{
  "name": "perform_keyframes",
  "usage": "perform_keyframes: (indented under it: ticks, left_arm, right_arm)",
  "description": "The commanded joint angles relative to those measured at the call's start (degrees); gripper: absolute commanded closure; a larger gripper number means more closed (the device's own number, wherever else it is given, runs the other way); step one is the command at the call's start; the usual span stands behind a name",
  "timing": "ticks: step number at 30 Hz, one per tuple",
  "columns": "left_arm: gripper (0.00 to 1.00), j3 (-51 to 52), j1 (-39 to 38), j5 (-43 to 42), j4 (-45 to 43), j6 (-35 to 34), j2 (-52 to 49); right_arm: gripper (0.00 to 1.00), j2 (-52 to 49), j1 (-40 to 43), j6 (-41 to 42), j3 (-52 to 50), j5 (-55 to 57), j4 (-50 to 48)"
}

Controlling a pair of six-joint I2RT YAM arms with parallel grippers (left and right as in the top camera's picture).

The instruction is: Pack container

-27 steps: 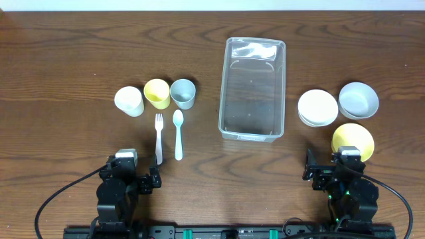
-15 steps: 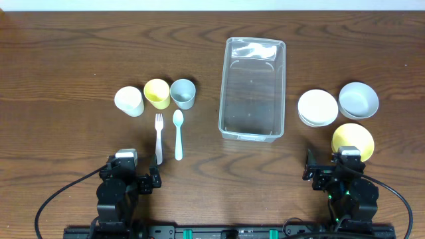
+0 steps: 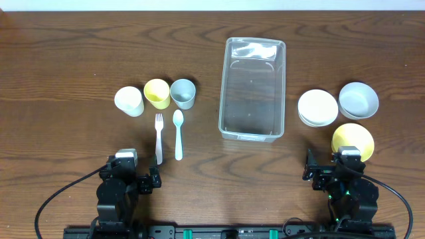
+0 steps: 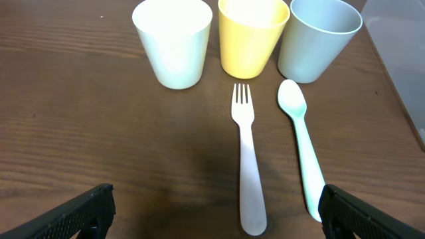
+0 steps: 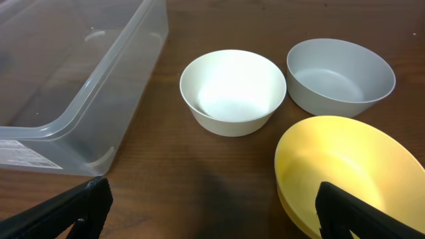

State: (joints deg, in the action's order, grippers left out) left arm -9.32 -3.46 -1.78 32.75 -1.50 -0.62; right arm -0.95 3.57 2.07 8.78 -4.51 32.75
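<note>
Overhead view: the clear rectangular container (image 3: 252, 89) sits upright on the wooden tabletop (image 3: 66, 53), just right of frame centre, its long axis running from the top of the frame toward the bottom. A label (image 5: 16, 154) shows on its near end wall in the right wrist view.

Left of the container, three cups stand upright in a row, close together: white cup (image 3: 129, 101), yellow cup (image 3: 157, 93), grey cup (image 3: 182, 93). Whether the cups touch one another cannot be told. Just below them lie a white fork (image 3: 159, 137) and a pale green spoon (image 3: 178, 134), side by side and apart, heads toward the cups, handles toward the bottom of the frame.

Right of the container, three bowls stand upright: white bowl (image 3: 317, 107) nearest the container, grey bowl (image 3: 358, 100) just beside it toward the right edge, yellow bowl (image 3: 352, 141) below those two.

Left end effector (image 4: 216, 206): released, jaws spread wide at the bottom corners of the left wrist view, gripping nothing. It sits low in the overhead frame, below the fork handle and clear of it.

Right end effector (image 5: 209, 199): released, jaws likewise wide apart, gripping nothing. It sits at lower right in the overhead frame, just below the yellow bowl. In the right wrist view the container fills the upper left, the bowls the right half.
</note>
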Motion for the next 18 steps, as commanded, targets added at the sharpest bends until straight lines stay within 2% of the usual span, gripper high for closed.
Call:
perform_keyframes:
  ticks: [1, 11, 12, 16, 18]
  left_arm:
    - [0.02, 0.7, 0.3, -0.6, -0.2, -0.1, 0.4]
    - [0.02, 0.7, 0.3, -0.6, -0.2, -0.1, 0.4]
    - [0.02, 0.7, 0.3, -0.6, -0.2, -0.1, 0.4]
    - [0.02, 0.7, 0.3, -0.6, -0.2, -0.1, 0.4]
    - [0.02, 0.7, 0.3, -0.6, -0.2, -0.1, 0.4]
  right_arm:
    - [0.01, 0.3, -0.3, -0.9, -0.2, -0.4, 0.0]
    - [0.01, 0.3, -0.3, -0.2, -0.2, -0.9, -1.3]
    - [0.01, 0.3, -0.3, 1.9, -0.2, -2.5, -2.8]
    - [0.01, 0.3, -0.3, 21.2, -0.2, -19.6, -6.5]
    - [0.01, 0.3, -0.3, 27.5, -0.2, -21.1, -8.1]
